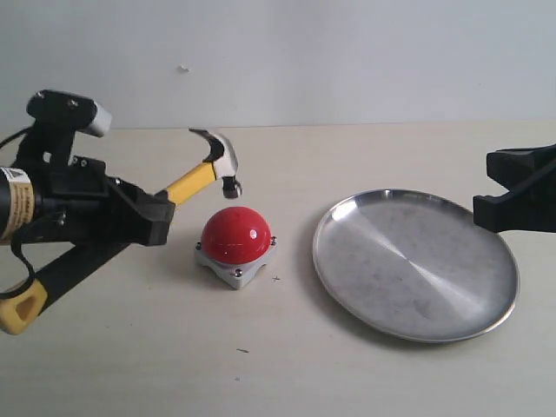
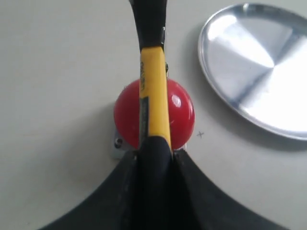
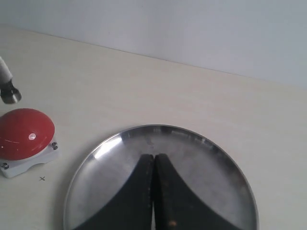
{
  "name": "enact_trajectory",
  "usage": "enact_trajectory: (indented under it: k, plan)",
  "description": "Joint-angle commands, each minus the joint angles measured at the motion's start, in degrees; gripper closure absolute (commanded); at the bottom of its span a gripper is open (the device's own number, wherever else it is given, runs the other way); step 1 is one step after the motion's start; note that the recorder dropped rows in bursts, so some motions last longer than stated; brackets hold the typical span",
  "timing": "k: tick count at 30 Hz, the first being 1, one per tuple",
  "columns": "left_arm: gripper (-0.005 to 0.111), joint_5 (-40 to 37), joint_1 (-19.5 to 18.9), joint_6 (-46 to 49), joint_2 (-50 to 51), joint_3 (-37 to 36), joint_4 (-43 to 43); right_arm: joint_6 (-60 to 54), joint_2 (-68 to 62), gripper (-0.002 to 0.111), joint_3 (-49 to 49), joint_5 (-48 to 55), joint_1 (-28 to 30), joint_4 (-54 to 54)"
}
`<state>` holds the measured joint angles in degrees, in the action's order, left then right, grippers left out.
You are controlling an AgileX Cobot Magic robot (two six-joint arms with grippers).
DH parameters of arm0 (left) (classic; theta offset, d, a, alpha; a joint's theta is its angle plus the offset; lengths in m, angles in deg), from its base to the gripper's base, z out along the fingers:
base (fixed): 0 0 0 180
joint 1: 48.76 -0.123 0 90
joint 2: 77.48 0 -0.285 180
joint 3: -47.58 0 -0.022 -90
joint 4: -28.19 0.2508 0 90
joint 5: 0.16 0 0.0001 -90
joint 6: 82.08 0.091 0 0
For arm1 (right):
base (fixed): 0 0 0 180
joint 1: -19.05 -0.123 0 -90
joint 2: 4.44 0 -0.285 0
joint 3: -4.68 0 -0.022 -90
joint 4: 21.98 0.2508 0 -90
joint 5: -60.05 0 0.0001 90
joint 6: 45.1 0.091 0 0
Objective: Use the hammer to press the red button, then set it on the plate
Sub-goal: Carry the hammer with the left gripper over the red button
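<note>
My left gripper (image 1: 156, 217) is shut on the hammer (image 1: 195, 180), gripping its black-and-yellow handle (image 2: 154, 96). The silver metal head (image 1: 222, 161) hangs just above the red button (image 1: 235, 234), a small gap showing between them. The button's glossy dome sits on a light-grey square base and lies beneath the hammer's head. The silver plate (image 1: 415, 263) rests to the right of the button. My right gripper (image 3: 154, 157) is shut and empty, hovering over the plate (image 3: 100, 182) near its right rim.
The pale tabletop (image 1: 287, 365) runs back to a plain white wall (image 1: 304, 61). A small dark speck (image 1: 242, 351) lies on the table in front of the button.
</note>
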<state>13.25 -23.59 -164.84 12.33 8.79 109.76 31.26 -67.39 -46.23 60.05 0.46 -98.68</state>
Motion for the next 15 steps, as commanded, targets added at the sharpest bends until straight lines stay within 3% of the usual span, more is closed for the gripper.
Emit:
enact_trajectory:
  k: [1,9,15]
  plan:
    - [0.107,1.9,0.0,0.1,-10.3,2.9,-0.7,0.2,0.5,0.108,-0.2,0.0,-0.1,0.1]
    - [0.107,1.0,0.0,2.1,-30.7,4.2,1.8,0.2,0.5,0.108,-0.2,0.0,-0.1,0.1]
    - [0.107,0.8,0.0,2.0,-29.9,3.2,4.0,0.2,0.5,0.108,-0.2,-3.8,-0.1,0.1]
